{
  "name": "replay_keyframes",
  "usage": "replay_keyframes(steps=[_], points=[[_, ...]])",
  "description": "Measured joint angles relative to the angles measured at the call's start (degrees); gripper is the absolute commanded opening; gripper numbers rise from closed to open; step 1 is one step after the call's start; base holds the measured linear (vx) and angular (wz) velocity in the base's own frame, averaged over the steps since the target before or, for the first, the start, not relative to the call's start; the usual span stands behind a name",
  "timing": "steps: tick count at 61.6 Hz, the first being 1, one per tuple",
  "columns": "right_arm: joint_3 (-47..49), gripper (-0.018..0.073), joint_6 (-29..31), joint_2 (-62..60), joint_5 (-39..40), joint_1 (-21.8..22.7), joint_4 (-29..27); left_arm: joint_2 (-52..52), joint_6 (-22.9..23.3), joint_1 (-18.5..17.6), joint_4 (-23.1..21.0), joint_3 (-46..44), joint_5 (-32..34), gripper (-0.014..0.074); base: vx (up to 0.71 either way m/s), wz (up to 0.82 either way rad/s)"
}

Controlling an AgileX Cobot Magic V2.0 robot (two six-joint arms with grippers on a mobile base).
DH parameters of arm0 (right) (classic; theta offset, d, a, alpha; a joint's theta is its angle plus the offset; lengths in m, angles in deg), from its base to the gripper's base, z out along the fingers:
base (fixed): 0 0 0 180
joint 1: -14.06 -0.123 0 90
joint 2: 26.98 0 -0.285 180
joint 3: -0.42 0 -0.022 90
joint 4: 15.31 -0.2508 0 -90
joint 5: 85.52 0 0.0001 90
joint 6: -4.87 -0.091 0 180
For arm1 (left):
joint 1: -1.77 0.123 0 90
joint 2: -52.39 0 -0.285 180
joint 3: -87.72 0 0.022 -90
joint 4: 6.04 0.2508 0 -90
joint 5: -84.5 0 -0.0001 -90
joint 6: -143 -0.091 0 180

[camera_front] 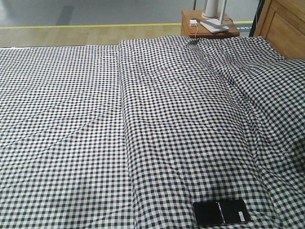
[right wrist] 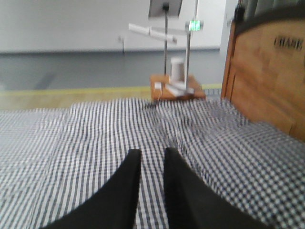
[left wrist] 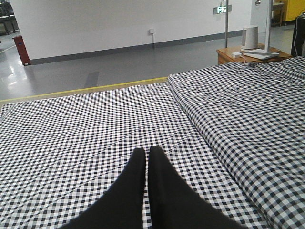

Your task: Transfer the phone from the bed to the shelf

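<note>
Phone lying flat on the bed, neither gripper on it

The phone [camera_front: 220, 213] sits screen-up near the bottom edge of the front view, right of centre. It's on the raised, slightly rumpled strip of checked cover that runs up the bed [camera_front: 71, 119], with its white label at the right end. The left gripper [left wrist: 145, 150] hangs over the flatter left part of the cover, its black fingers pressed together and pinching nothing. The right gripper [right wrist: 152, 151] hovers over the cover too, with a narrow gap between its fingers and nothing in it. That view is pretty blurry. Further out are the wooden headboard [camera_front: 283, 24] on the right and a small brown bedside table [camera_front: 190, 21] with white gadgets on it. Past the bed is a yellow line [camera_front: 95, 26] on the floor.
</note>
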State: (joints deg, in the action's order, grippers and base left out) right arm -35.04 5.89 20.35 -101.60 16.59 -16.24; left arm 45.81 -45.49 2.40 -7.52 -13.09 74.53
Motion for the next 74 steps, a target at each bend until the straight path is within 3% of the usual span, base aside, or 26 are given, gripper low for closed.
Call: replay_keyframes(steps=[18,54,74], points=[[0.0,0.0729,0.0,4.9,-4.0,0.0,0.0,0.0,0.0,0.0,0.0,0.0,0.0,0.0001,0.00,0.00],[0.1,0.0686,0.5,5.0,-3.7,0.0,0.0,0.0,0.0,0.0,0.0,0.0,0.0,0.0001,0.00,0.00],[14.1,0.0686,-2.5,17.0,-25.3,1.9,5.3,0.0,0.0,0.0,0.0,0.0,0.0,0.0001,0.00,0.00]])
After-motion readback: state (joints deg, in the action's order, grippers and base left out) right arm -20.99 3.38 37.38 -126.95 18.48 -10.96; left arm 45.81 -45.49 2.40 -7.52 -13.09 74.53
